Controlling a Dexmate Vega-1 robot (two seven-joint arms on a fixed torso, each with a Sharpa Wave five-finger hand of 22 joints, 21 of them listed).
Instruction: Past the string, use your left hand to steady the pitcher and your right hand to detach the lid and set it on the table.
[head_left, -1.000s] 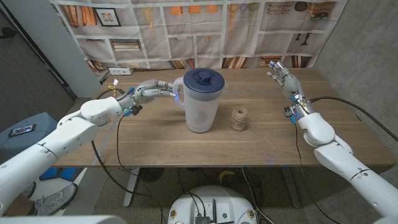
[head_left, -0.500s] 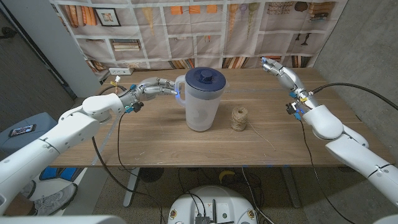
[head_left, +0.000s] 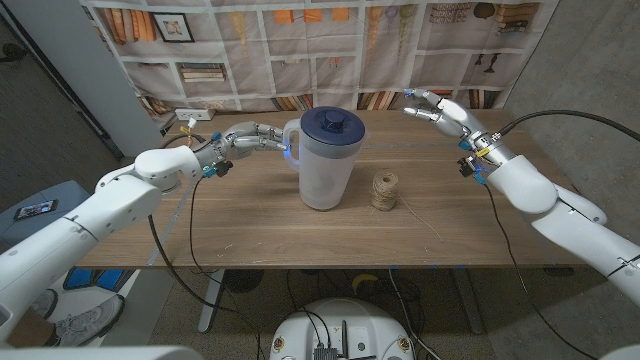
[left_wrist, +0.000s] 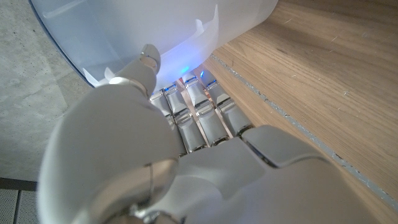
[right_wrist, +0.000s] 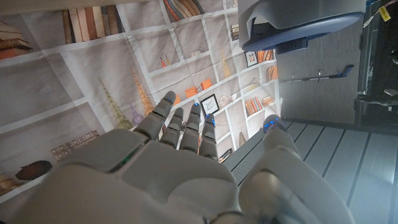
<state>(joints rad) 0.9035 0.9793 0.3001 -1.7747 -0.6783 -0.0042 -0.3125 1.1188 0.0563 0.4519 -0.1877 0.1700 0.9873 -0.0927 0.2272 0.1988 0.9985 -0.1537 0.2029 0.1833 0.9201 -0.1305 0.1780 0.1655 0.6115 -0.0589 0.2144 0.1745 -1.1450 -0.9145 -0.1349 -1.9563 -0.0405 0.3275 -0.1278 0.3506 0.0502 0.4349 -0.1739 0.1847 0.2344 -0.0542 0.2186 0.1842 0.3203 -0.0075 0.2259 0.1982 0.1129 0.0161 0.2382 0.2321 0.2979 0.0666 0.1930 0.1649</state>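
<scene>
Robot hand on the left (head_left: 247, 138) reaches in from the side to the pitcher's handle (head_left: 288, 141), its fingers (left_wrist: 198, 107) stretched toward the translucent wall and lit blue at the tips; they look to be at or just against the handle, but I cannot tell whether they have closed round it, and nothing is plainly held. That placement fits the job of bracing the vessel so it will not turn or slide when the top is pulled. The desk (head_left: 250, 220) carries the pitcher (head_left: 325, 160) near its middle, upright, with the dark blue lid (head_left: 331, 126) seated on the rim and its knob facing up, so the lid is not yet off. To the pitcher's right, the right robot hand (head_left: 437, 110) hangs above the far side of the desk, fingers spread and empty, well apart from the lid; I judge it is on its way across to take the knob. Just beside the pitcher, on the near right, stands the spool of twine (head_left: 384, 190), a loose strand trailing over the wood toward the desk's front edge. No brand, label or legible writing shows on the pitcher, lid or spool.
</scene>
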